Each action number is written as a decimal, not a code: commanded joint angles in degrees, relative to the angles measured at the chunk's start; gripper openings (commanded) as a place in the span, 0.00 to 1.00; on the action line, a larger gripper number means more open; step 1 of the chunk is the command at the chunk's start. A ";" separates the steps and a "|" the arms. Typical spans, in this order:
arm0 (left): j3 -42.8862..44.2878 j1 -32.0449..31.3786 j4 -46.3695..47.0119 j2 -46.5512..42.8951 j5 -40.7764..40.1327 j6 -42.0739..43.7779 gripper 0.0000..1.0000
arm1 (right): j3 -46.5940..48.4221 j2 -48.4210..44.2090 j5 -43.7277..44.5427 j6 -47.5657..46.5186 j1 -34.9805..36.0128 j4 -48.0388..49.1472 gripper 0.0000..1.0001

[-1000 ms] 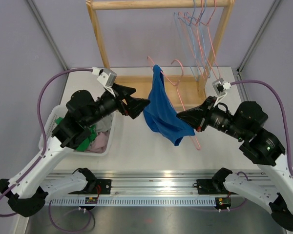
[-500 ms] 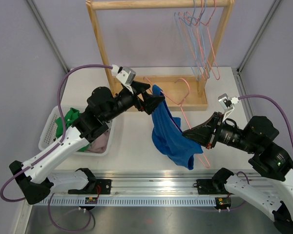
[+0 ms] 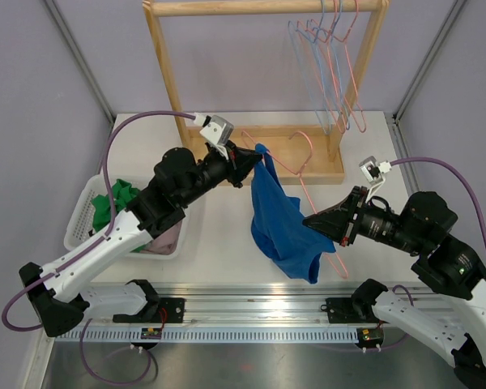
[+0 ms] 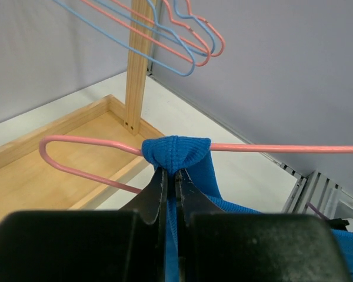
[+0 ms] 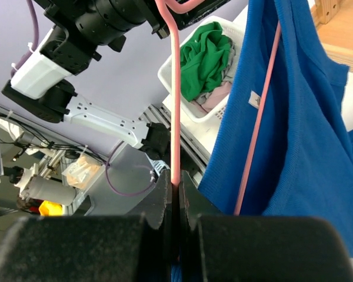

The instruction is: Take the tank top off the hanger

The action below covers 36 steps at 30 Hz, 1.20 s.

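A blue tank top [image 3: 279, 223] hangs from a pink wire hanger [image 3: 301, 162] held in the air over the table. One strap [image 4: 175, 154] is looped over the hanger's wire, and my left gripper [image 4: 172, 176] is shut on that strap just below the wire. My right gripper [image 5: 175, 187] is shut on the hanger's pink rod [image 5: 175, 94], low on the hanger near the top's hem [image 3: 308, 271]. In the top view the left gripper [image 3: 249, 160] sits at the top's upper end and the right gripper [image 3: 312, 219] against its right side.
A wooden rack [image 3: 263, 8] stands at the back with several pink and blue hangers [image 3: 332, 57] on its right end. A white basket [image 3: 85, 212] with green and pink clothes sits on the left of the table.
My left gripper has closed on the tank top's strap; it stood open beside it before. The hanger and top shifted slightly; the right arm still holds the hanger.
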 commanded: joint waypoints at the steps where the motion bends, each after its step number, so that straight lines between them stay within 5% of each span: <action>1: 0.59 -0.25 0.72 -1.02 -9.00 0.95 0.00 | 2.41 -0.54 1.37 -3.59 -0.26 0.40 0.00; 9: -0.46 0.19 -10.00 -4.10 -39.92 -5.54 0.00 | -1.88 -5.09 -6.61 -9.84 -0.26 -3.83 0.00; 13: 1.20 2.12 -18.15 -3.67 -43.12 -12.13 0.00 | -4.43 -9.05 -11.70 -10.80 -0.26 -0.07 0.00; 17: 5.51 4.50 -21.88 -1.12 -35.86 -15.49 0.00 | -5.58 -11.26 -12.88 -12.73 -0.17 2.40 0.00; 20: 3.07 4.41 -13.82 -2.69 -19.36 -13.29 0.00 | -7.25 -12.14 -6.39 -13.79 -0.17 8.63 0.00; 21: -0.34 4.41 -10.48 -3.39 -6.69 -12.85 0.00 | -10.39 -12.58 -2.28 -13.27 -0.26 12.31 0.00; 24: -7.98 2.93 5.42 -4.37 22.13 -12.50 0.00 | -19.69 -13.64 2.93 -12.56 -0.17 34.52 0.00; 25: -9.24 1.87 10.85 -3.93 26.96 -12.50 0.00 | -22.08 -13.20 3.99 -12.56 -0.17 48.24 0.00; 27: -11.09 -3.22 11.96 -2.61 32.61 -10.92 0.00 | -26.65 -11.01 6.19 -13.17 -0.17 59.92 0.00; 29: -13.81 -7.79 10.73 -2.34 32.29 -8.63 0.00 | -27.64 -6.09 7.95 -14.84 -0.17 71.99 0.00; 33: -20.58 -10.70 10.65 -4.27 25.22 -8.98 0.00 | -26.24 1.11 19.07 -20.73 -0.17 77.99 0.00; 36: -21.64 -10.71 1.36 -5.77 5.58 -10.12 0.00 | -17.25 3.14 26.13 -18.46 -0.17 62.25 0.00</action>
